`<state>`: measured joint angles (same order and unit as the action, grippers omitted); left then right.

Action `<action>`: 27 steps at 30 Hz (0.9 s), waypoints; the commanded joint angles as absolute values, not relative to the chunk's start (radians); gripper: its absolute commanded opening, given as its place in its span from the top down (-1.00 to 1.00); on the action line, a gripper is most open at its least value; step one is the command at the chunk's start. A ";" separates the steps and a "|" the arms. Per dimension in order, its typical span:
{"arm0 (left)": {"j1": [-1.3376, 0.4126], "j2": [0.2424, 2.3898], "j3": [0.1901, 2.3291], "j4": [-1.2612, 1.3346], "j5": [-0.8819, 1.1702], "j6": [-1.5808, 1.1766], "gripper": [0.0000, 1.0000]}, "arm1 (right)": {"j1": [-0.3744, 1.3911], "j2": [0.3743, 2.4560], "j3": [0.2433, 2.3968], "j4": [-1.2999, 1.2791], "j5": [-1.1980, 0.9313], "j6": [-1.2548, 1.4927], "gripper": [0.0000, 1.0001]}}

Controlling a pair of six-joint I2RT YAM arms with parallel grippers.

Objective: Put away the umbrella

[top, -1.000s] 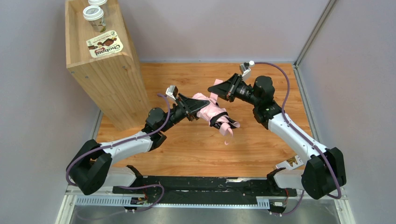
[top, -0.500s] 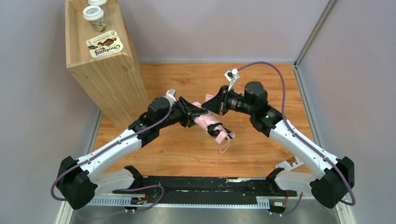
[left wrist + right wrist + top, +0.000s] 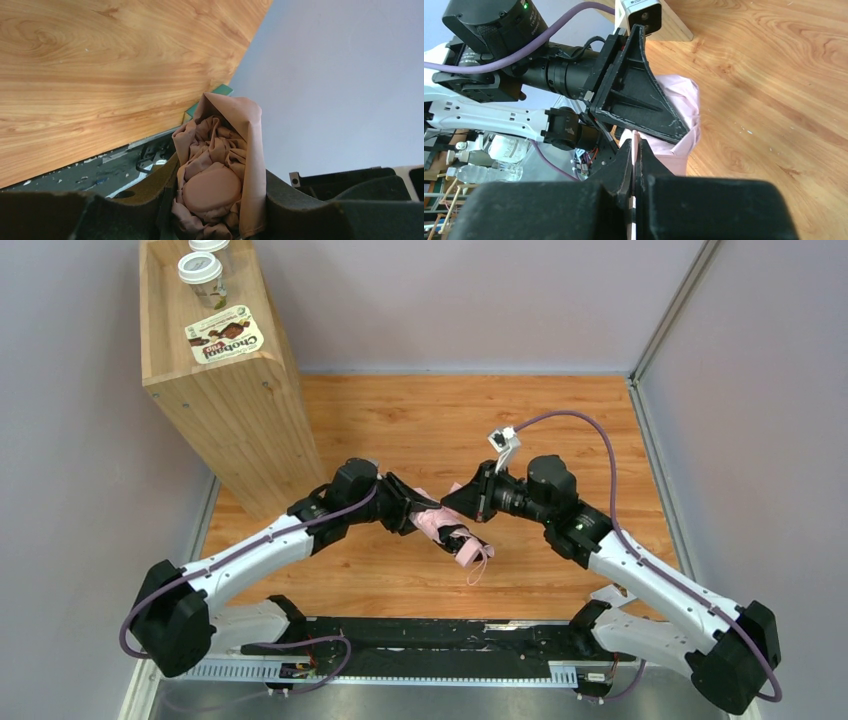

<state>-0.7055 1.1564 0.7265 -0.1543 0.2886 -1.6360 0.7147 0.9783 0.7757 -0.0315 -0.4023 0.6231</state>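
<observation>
The pale pink fabric folding umbrella [image 3: 437, 526] is collapsed into a small crumpled bundle. It is located over the near-centre area of the light-brown wood-grain tabletop [image 3: 430, 420], between the two arms. The bundle is held clear of the tabletop.

Left pincer [image 3: 418, 517]: partly open, with its jaws closed around the left end of the bundle. In the left wrist view, creased pink fabric fills the gap between the two black fingers [image 3: 145, 200] and stands up past their tips.

Right pincer [image 3: 457, 503]: jaws pressed fully together. Its tip is at the upper right side of the bundle, directly opposite the left pincer. In the right wrist view, a thin pale line shows between the jaws. Whether fabric is nipped there cannot be determined.

A black section of the umbrella shows at the middle of the bundle. The thin pink strap [image 3: 479, 566] forms a loop at the near-right end of the bundle.

A tall light-wood box [image 3: 245, 420] stands at the far left corner of the tabletop, well apart from the umbrella. Its top carries two paper cups with white lids [image 3: 200, 268] and one flat printed food pack [image 3: 225, 341]. Grey walls [image 3: 480, 300] enclose the tabletop on the far, left and right sides.
</observation>
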 commanded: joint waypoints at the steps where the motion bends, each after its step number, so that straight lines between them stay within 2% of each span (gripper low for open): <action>1: -0.692 1.249 0.724 -0.420 0.138 -1.643 1.00 | 0.773 1.001 0.859 0.261 -0.468 0.626 1.00; 6: -0.692 1.350 0.784 -0.531 0.135 -1.603 1.00 | 0.814 1.127 0.923 0.175 -0.613 0.502 1.00; 10: -0.692 1.419 0.739 -0.473 0.138 -1.624 1.00 | 0.857 1.216 0.956 0.126 -0.708 0.424 1.00; 17: -0.692 1.554 0.738 -0.440 0.108 -1.595 1.00 | 0.891 1.321 0.862 0.195 -0.721 0.424 1.00; 21: -0.692 1.607 0.641 -0.223 0.097 -1.609 1.00 | 0.899 1.390 0.838 0.201 -0.712 0.364 1.00; 27: -0.690 1.632 0.543 -0.048 0.080 -1.603 1.00 | 0.928 1.485 0.792 0.297 -0.640 0.339 1.00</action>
